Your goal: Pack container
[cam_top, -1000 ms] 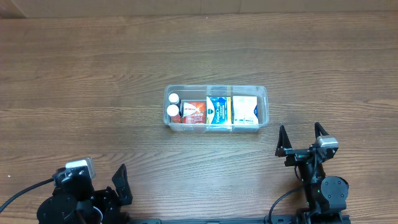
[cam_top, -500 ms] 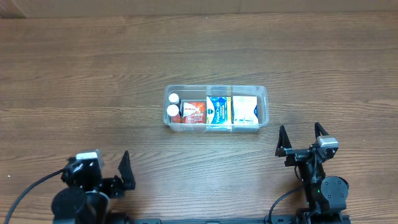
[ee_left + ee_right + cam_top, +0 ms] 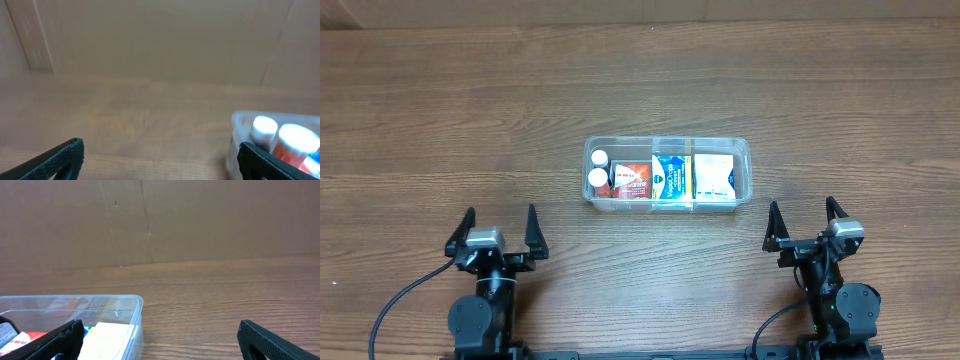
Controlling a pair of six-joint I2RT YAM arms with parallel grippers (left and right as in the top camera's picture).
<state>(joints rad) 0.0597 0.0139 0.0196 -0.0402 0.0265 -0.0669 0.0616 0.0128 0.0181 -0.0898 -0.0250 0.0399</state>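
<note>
Sitting at table (image 3: 420,120) centre, the container (image 3: 747,172) looks light, stiff and slick; its rim at three and nine o'clock seems the best hold. Left gripper (image 3: 500,215) and right gripper (image 3: 802,208) stand fingers apart, empty. The left has turned from one o'clock to face twelve.

Bench (image 3: 650,90): brown wood-grain surface, grain running left to right, filling the overhead view. At its far edge stands a plain tan wall (image 3: 210,220) with faint vertical seams. Light is even and soft throughout.
</note>
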